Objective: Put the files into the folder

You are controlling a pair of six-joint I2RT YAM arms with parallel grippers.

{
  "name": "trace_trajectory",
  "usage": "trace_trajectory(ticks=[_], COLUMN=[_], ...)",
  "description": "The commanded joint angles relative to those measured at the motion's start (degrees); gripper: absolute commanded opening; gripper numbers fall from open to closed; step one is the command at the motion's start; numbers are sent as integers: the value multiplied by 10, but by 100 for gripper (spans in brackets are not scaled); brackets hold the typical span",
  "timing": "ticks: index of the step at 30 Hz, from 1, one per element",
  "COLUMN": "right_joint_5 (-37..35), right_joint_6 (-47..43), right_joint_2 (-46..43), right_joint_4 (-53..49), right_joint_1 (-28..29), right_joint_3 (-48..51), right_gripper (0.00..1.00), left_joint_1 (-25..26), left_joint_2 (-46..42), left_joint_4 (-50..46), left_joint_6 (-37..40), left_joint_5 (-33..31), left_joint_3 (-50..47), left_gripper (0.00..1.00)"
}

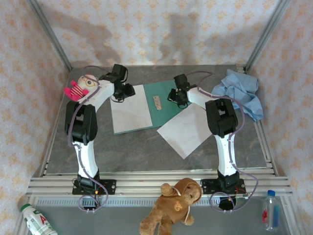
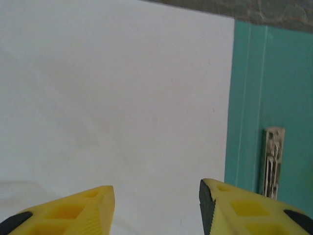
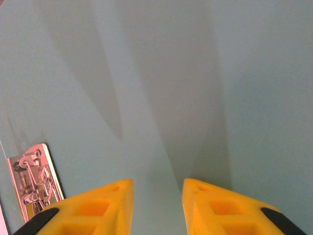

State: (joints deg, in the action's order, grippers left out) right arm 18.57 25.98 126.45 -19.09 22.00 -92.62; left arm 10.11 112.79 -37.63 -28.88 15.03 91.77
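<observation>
The folder (image 1: 165, 111) lies spread open on the table (image 1: 98, 152). One sheet (image 1: 131, 111) rests on its leaf directly beneath the left hand (image 2: 156, 188), whose fingers are parted and hold nothing. The right hand (image 3: 156, 183) hangs over the bare teal leaf, empty too, with the clip (image 3: 34, 178) just to its left. The second sheet (image 1: 188, 128) lies on the table on the near side of the right hand, one edge at the folder's corner. I judge the job about half done: that sheet has yet to go in, and the folder may then need closing.
</observation>
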Motion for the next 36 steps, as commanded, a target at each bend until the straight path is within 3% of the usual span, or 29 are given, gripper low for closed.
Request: trace_trajectory(ticks=[1,7,14,27,36], right_joint_5=[-11,-3,1,10,22], right_joint_6=[10,13,16,20,23], right_joint_2=[-2,-5,-9,-30,-51], right_joint_4=[-46,-52,-61,-58,-55], right_joint_1=[7,7,8,11,11], right_joint_3=[-4,-13,-18,13,31], right_gripper=[33,33,34,34,34], left_joint_1=[23,50,54,19,-23], left_joint_2=[-61,-113,-115,-96,-79], left_joint_4=[-7,40,69,38,47], left_joint_6=[-8,-39,-47,-13,19], left_joint_5=[1,15,19,-23,-8], left_joint_3=[-63,-180,-256,-269,-268], left_gripper=[49,46,44,44,44])
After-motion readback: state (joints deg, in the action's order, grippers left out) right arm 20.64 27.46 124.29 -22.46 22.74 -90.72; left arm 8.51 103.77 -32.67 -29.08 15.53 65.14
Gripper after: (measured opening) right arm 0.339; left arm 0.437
